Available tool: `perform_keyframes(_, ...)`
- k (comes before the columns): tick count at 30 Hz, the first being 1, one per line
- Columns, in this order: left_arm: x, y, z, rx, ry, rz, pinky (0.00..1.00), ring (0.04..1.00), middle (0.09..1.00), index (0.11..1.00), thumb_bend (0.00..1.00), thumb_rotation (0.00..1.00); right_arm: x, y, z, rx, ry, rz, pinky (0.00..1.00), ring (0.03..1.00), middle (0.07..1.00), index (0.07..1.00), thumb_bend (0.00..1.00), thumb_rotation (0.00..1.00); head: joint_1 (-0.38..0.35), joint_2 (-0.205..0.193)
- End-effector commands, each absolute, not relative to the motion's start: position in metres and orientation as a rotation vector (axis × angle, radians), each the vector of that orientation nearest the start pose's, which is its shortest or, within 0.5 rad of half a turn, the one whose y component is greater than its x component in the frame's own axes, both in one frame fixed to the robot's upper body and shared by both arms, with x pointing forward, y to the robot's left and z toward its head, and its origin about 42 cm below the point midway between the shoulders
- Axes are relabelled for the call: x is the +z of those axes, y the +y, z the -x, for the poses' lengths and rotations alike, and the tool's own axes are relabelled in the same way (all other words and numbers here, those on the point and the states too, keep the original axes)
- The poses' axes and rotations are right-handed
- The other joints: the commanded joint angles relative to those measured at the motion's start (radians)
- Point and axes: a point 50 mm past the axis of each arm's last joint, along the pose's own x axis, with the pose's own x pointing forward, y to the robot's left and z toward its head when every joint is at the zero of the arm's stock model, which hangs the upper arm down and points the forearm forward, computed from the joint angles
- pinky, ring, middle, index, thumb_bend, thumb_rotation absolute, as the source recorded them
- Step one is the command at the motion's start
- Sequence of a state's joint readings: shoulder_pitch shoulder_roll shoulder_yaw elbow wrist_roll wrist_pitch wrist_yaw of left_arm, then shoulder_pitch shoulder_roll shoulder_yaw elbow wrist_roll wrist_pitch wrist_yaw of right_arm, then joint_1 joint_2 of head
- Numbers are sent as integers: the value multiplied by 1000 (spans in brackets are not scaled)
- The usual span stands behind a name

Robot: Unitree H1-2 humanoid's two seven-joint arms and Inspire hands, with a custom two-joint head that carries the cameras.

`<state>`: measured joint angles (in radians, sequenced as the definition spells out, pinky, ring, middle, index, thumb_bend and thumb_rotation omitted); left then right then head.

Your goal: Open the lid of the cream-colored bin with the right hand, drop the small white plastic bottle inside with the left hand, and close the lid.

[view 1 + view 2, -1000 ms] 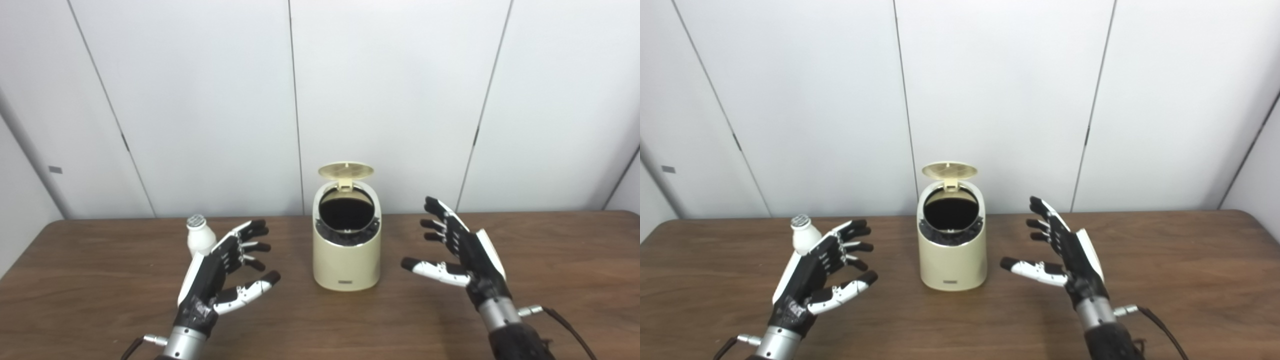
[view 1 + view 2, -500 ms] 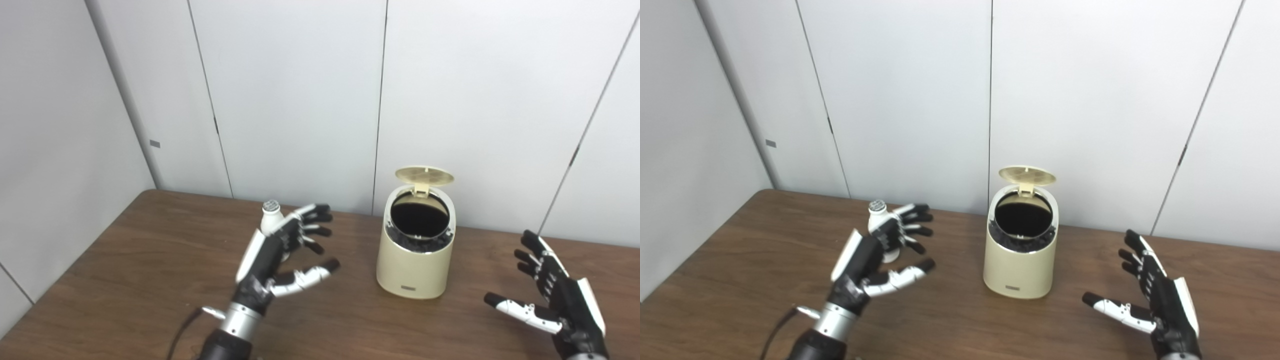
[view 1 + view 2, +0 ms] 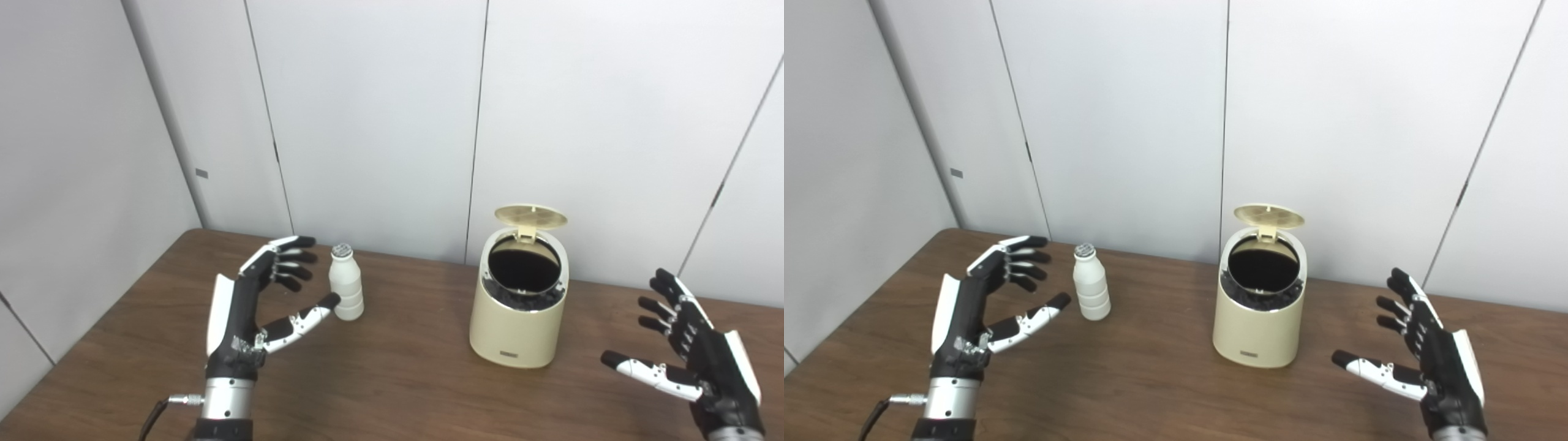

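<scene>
Cream-colored bin (image 3: pixel 1258 312) stands on the brown tabletop (image 3: pixel 1151 380) with its lid (image 3: pixel 1268 215) flipped up, and its inside looks dark. A small white bottle (image 3: pixel 1091 291) stands upright to the bin's left, just beside the left hand (image 3: pixel 986 309), whose fingers are spread and hold nothing. Over on the other side of the bin, the right hand (image 3: pixel 1427 358) is spread too, holding nothing.
</scene>
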<state>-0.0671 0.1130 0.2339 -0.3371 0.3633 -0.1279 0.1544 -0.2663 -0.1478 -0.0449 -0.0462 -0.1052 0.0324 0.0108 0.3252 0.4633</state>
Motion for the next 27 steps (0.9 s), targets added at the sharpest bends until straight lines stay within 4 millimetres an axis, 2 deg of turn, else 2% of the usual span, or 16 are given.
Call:
perform_keyframes(1,231,299,-280,449,-577,-506,535,667,743,735,708,80,216,-243,-364,1,-344,240,782,841,914,918,746,81,-1,1)
perform_keyframes(4,227,300,-284,476,-555,-525,590,749,808,779,741,142,219,-240,-362,1,-342,240,786,846,917,920,735,51,-3,3)
perform_keyframes(7,222,304,-292,478,-514,-544,695,846,899,865,773,216,221,-238,-361,6,-345,249,785,847,921,925,723,37,-5,5)
perform_keyframes(9,220,307,-299,464,-472,-544,761,881,932,905,808,251,221,-238,-360,5,-347,257,776,843,919,927,722,32,-9,6)
perform_keyframes(12,216,310,-310,435,-417,-547,783,901,938,929,841,266,223,-237,-360,-1,-342,252,774,843,917,927,725,22,-9,6)
perform_keyframes(14,211,313,-318,413,-389,-553,792,893,923,934,848,276,223,-236,-360,1,-344,250,773,846,915,924,726,11,-9,6)
perform_keyframes(17,203,318,-330,405,-350,-549,733,847,886,917,870,270,224,-235,-360,-1,-334,264,787,844,910,916,733,8,-14,10)
perform_keyframes(20,196,321,-338,403,-320,-549,756,840,871,902,879,269,222,-235,-360,1,-331,272,797,841,911,915,739,13,-15,11)
perform_keyframes(27,180,326,-359,422,-264,-496,718,805,839,886,856,265,223,-235,-357,4,-325,266,791,842,914,917,742,54,-23,19)
